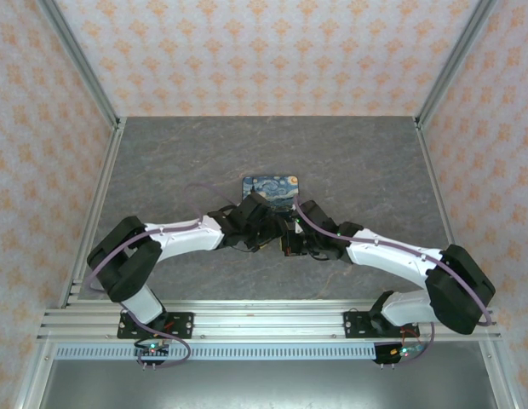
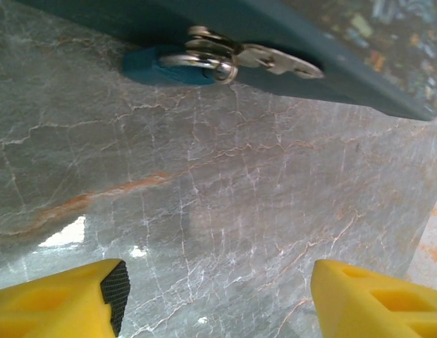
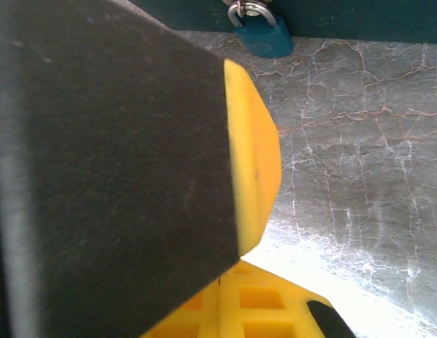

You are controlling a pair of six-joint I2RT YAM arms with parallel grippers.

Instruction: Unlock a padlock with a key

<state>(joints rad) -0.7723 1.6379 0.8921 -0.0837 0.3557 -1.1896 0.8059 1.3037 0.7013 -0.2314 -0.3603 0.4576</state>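
The padlock [image 2: 162,67] is a small teal body with a silver shackle. The shackle passes through a metal hasp [image 2: 275,62] on the near face of a dark-blue box [image 1: 271,189] whose lid carries a swirling starry-night print. The lock body lies at the foot of that face, down at the table [image 1: 375,162] surface.

Left side: the left gripper [image 2: 218,303] points at the box from close by. Its yellow fingers [image 2: 63,299] are spread wide, with bare grey marbled tabletop between them. The padlock sits beyond the fingertips, apart from them.

Centre: from the top camera, the box rests mid-table, just past the point where both arms converge.

Right side: the right gripper [image 1: 291,237] is also near the box's front edge. Its wrist camera shows one yellow finger [image 3: 255,162] and its dark pad [image 3: 113,162] at very close range. The padlock appears at the top edge of that view. This claw is closed.
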